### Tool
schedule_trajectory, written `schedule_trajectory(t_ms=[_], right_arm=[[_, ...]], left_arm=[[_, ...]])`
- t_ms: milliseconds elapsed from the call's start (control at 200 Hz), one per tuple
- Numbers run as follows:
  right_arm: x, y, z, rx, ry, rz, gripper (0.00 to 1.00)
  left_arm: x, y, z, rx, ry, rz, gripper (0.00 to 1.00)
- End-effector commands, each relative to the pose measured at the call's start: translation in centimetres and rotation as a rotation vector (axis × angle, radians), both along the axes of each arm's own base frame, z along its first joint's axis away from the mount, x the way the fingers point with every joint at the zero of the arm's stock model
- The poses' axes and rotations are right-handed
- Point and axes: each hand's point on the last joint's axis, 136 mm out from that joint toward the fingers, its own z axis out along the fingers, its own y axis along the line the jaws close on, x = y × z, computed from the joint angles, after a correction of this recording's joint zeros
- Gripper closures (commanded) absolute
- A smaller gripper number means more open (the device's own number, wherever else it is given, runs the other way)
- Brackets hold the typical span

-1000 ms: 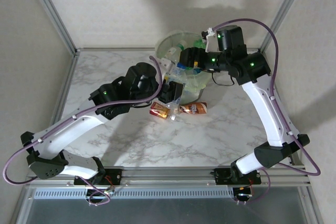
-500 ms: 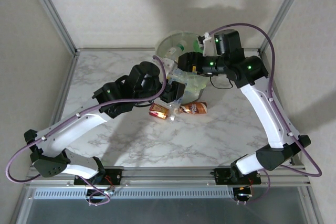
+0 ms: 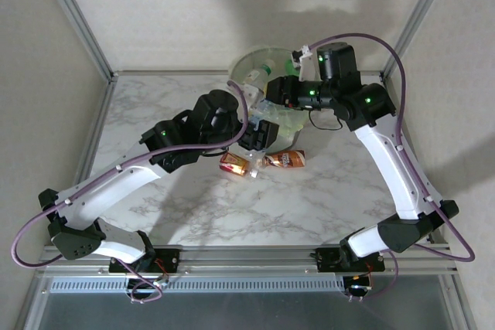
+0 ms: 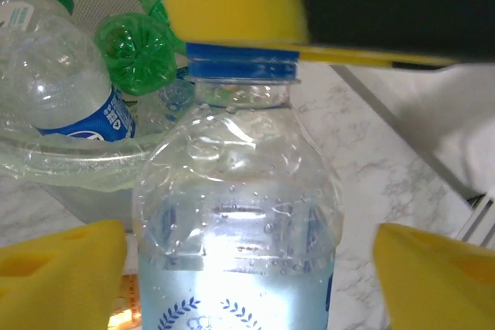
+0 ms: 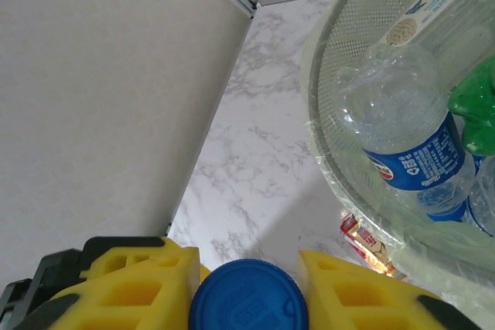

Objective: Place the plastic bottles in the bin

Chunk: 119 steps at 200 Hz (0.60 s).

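- 1 clear plastic bottle [image 4: 236, 214] w/ a blue cap [image 5: 249, 299] is held just outside the rim of the round pale-green, bag-lined bin [image 3: 249, 62].
- Right gripper [image 5: 247, 284]: the cap is clamped betw. its 2 yellow fingers.
- Left gripper [image 4: 249, 260]: its 2 pads are set apart either side of the bottle body; a gap is seen at one pad.
- In the bin: at least 2 clear blue-label bottles [image 5: 402, 137] and at least 1 green bottle [image 4: 143, 52] are counted.
- 2 crushed red/orange-label bottles [image 3: 236, 163] [image 3: 285, 160] are seen lying on the white marble table [image 3: 232, 214], just in front of the bin.

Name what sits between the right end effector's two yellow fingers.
A blue bottle cap fills the gap, touching both fingers of the right end effector, in the right wrist view.
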Motion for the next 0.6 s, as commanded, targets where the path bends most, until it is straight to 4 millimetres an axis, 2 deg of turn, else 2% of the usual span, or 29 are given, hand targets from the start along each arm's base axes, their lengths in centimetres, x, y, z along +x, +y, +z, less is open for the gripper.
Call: schedule_trajectory(t_ms=[0, 110, 280, 360, 456, 591], right_arm=[[0.4, -0.4, 2.6, 0.045, -0.072, -0.038, 0.72], [2.5, -1.8, 4.6, 0.106, -0.099, -0.118, 0.75], [6.5, -4.6, 8.6, 0.244, -0.166, -0.258, 0.75], [8.7, -5.7, 9.4, 0.301, -0.174, -0.329, 0.75], [11.1, -6.2, 9.9, 0.384, -0.182, -0.378, 0.74], [14.8, -6.0, 9.3, 0.423, -0.188, -0.436, 0.73]], left_arm=[[1.6, 1.4, 2.4, -0.072, -0.06, 0.098, 0.01], [2.8, 4.1, 5.0, -0.168, -0.09, 0.211, 0.01], [5.0, 11.6, 8.5, -0.322, -0.105, 0.46, 0.0], [5.2, 14.7, 9.1, -0.37, -0.111, 0.556, 0.0], [5.3, 16.7, 8.3, -0.385, -0.099, 0.611, 0.0], [5.5, 16.9, 4.9, -0.374, -0.032, 0.636, 0.0]])
